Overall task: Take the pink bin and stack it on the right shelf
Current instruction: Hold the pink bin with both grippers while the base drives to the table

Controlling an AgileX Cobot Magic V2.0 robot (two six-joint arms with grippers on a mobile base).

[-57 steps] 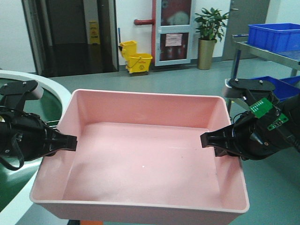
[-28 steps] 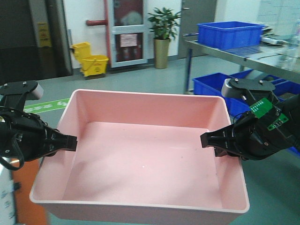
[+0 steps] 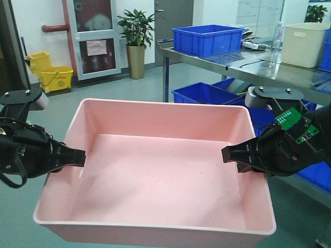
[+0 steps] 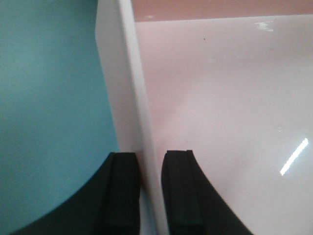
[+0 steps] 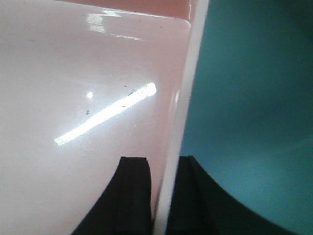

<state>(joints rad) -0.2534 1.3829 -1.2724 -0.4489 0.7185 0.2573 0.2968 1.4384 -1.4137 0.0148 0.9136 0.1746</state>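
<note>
The pink bin (image 3: 155, 175) is held up in front of me, empty, and fills the lower middle of the front view. My left gripper (image 3: 77, 157) is shut on its left wall, one finger inside and one outside. My right gripper (image 3: 230, 154) is shut on the right wall in the same way. In the left wrist view the bin's rim (image 4: 132, 73) runs between the fingers of the left gripper (image 4: 149, 154). The right wrist view shows the right gripper (image 5: 164, 159) pinching the bin's wall (image 5: 73, 73). The right shelf (image 3: 269, 67), a metal rack with a glossy reflective top, stands at the back right.
On the rack stand a blue crate (image 3: 207, 39) and a cream bin (image 3: 305, 44). More blue crates (image 3: 201, 93) sit under it. A potted plant (image 3: 136, 44) and a yellow mop bucket (image 3: 51, 75) stand by the far wall. Green-grey floor lies below the bin.
The whole background has slid left: the green conveyor has left the view and the metal rack with blue crates has come in at the right. The bin and both grippers keep their hold.
</note>
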